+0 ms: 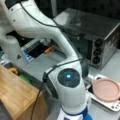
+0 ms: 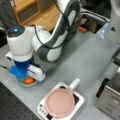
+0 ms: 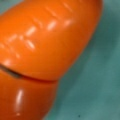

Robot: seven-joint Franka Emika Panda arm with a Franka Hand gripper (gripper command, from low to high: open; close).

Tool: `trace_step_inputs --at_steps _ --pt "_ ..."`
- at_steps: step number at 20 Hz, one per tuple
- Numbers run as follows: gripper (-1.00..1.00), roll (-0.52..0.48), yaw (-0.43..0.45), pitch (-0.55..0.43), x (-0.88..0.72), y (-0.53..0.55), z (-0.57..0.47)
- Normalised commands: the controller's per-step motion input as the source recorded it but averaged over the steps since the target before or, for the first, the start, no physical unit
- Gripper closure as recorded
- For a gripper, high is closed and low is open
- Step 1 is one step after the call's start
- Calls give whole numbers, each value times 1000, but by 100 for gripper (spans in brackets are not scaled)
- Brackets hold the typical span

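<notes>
The gripper [image 2: 27, 75] hangs directly over an orange carrot [image 3: 42, 47] lying in a teal bowl [image 2: 21, 83], its long axis running diagonally in the wrist view; the jaw opening cannot be told.

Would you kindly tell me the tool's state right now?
Tool: low over the orange carrot on the teal plate; open or closed cannot be told.
</notes>
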Motion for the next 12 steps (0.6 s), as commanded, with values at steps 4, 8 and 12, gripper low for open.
trace_step_inputs --at_steps 4,8,12 --pt "100 177 -62 -120 38 28 -179" --pt "100 165 -70 -122 94 -4 -118" --pt "100 154 -75 -111 128 -14 -111"
